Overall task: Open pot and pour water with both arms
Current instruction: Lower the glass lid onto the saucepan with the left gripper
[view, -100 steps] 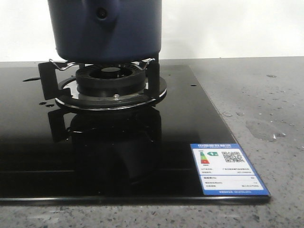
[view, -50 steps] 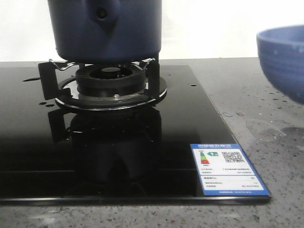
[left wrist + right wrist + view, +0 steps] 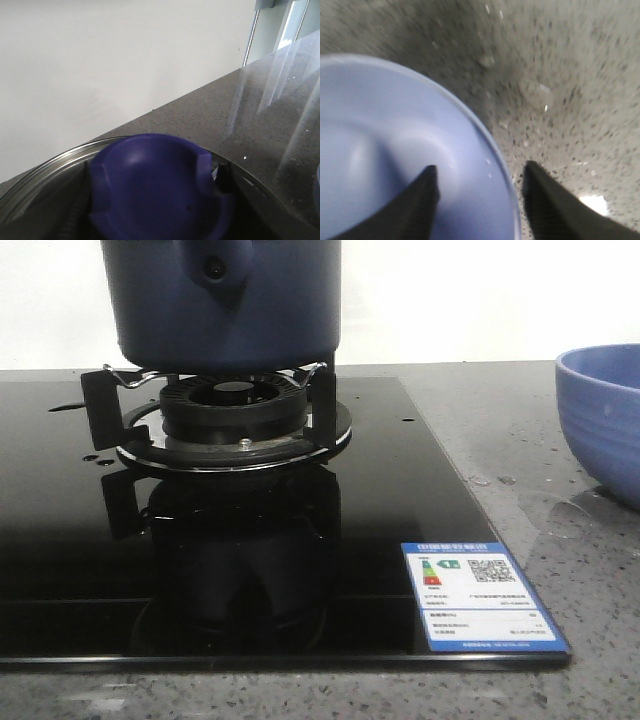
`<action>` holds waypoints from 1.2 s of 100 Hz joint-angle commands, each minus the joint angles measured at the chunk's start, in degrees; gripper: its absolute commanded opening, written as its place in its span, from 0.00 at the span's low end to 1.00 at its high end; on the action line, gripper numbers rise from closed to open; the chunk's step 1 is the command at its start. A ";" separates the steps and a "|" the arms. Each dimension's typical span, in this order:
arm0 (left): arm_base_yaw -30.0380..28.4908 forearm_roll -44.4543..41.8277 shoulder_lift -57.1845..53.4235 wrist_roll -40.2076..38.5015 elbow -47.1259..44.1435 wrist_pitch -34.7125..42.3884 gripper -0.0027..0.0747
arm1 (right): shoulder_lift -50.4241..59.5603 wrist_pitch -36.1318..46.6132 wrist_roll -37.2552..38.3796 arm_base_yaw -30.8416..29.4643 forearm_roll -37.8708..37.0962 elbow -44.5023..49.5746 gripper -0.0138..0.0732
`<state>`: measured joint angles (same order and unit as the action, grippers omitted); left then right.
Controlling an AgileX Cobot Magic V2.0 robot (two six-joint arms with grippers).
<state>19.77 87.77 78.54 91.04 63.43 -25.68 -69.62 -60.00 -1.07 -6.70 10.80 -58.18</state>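
The dark navy pot (image 3: 222,302) is seated on the wire supports of a black gas burner (image 3: 232,410) set in a glossy black glass hob (image 3: 200,570). Its rounded stub handle (image 3: 213,265), with a dark hole at the end, is turned toward the front camera. In the left wrist view the pot's lid (image 3: 45,175) is seen in place, a steel rim around dark glass, topped by a blue-violet knob (image 3: 160,187).

The hob is sunk in a grey speckled stone counter (image 3: 520,430), on which water droplets and a small puddle (image 3: 560,515) are scattered to the right. An energy label (image 3: 480,595) is stuck at the hob's near right corner. A plain white wall is seen behind.

A lighter blue ribbed bowl (image 3: 605,420) is seen at the right edge of the front view, well apart from the pot. In the right wrist view the right end effector (image 3: 477,187) is set astride the bowl's rim (image 3: 495,150), one dark finger inside the bowl and one outside over the counter; whether the rim is actually pinched cannot be told, the picture being blurred.

The left end effector is seen in the left wrist view, one blurred dark finger on each side of the lid's knob; whether the knob is gripped cannot be told.
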 commanded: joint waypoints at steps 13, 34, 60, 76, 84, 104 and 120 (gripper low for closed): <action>0.09 10.68 -0.91 7.06 2.64 -2.18 0.40 | 12.00 2.48 -0.22 -0.50 0.92 -7.87 0.60; 0.09 13.25 2.25 8.19 2.64 -5.54 0.40 | 23.06 7.82 0.04 -0.50 2.87 -9.29 0.09; 0.09 15.04 5.20 9.57 3.89 -5.52 0.40 | 26.71 6.02 0.04 -0.50 2.87 -9.29 0.09; 0.09 15.04 6.35 9.57 4.41 -4.33 0.40 | 26.71 3.31 0.04 -0.50 2.87 -9.29 0.09; 0.09 15.04 6.94 9.57 4.41 -4.56 0.40 | 26.71 2.88 0.04 -0.50 2.87 -9.29 0.09; 0.09 15.04 7.68 9.57 4.41 -5.37 0.53 | 26.71 2.53 0.04 -0.50 2.87 -9.29 0.09; 0.09 15.04 7.17 8.44 4.41 -4.61 0.70 | 26.71 2.53 0.04 -0.50 2.87 -9.29 0.09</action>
<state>19.77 99.98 87.63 100.82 65.97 -29.41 -43.07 -60.82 -0.72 -6.70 13.11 -65.80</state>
